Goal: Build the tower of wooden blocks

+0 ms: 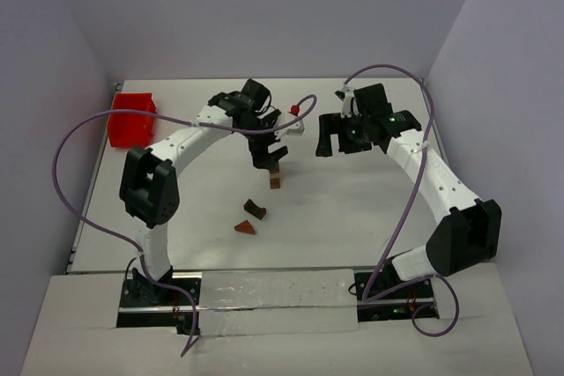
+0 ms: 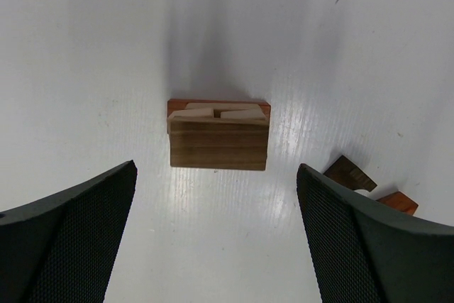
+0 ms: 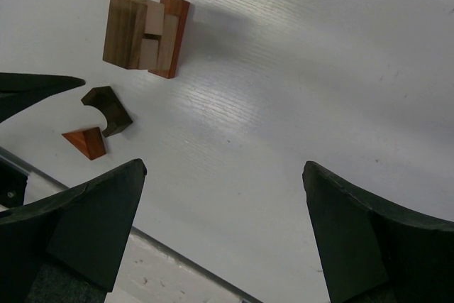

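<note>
Nearest the lens in the left wrist view, the left end effector (image 2: 216,182) stands with its dark fingers wide apart, one at each lower corner of the frame, holding nothing. Between and beyond them rises the wood block tower (image 2: 218,143), seen from above: a brown block on top, paler pieces and a reddish block showing past its upper edge. The fingers are clear of it on both sides. In the top view the tower sits at mid-frame on the white table (image 1: 352,217), directly beneath that end effector. The right end effector (image 3: 223,168) hangs to the right of the tower, well apart from it, fingers likewise spread and empty. Two loose pieces lie on the table to the lower left of the tower in the top view: a dark notched block (image 3: 106,110) and a reddish wedge (image 3: 85,142), close together. Assessment: the step in hand is the release end of a placement, and the build is incomplete. The next move calls for a straight lift clear of the stack without brushing it, then collection of the notched block, the wedge probably going on last. One container is present, a red tray (image 1: 132,118) at the upper left of the top view; its contents cannot be made out from this angle.
</note>
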Available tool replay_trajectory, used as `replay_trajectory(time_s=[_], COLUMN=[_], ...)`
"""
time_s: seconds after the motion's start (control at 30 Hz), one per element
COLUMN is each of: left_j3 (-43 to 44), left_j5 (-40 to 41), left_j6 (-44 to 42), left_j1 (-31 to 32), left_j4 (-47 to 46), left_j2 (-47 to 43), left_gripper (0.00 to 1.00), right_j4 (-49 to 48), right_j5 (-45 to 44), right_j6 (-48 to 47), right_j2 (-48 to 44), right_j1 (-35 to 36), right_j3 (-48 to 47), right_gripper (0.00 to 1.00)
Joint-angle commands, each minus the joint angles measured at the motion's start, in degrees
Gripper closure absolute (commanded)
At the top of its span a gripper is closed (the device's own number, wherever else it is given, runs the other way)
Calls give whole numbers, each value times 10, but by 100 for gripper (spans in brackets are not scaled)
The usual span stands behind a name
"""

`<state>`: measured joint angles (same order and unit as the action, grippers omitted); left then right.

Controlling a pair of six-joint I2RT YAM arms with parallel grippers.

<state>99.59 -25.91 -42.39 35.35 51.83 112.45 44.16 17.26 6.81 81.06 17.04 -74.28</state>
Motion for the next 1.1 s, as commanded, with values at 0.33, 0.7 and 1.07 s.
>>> replay_trajectory(time_s=[0.33,0.7,1.07], left_j3=[-99,-278,-315], left_j5=[-95,-143,-215], left_j6=[280,399,545], left_j1=[-158,-268,-410], left_j4=[-173,-224,-309], left_j2=[-321,-446,-475], left_gripper=[1,1,1], right_j4=[-51,-7,-70], right_j5=[-21,29,-132], right_j6=[-89,-279,-116], right_j2=[-64,6,138], right_j1=[139,239,371], right_j3=[-7,-71,-74], right_gripper=[0,7,36])
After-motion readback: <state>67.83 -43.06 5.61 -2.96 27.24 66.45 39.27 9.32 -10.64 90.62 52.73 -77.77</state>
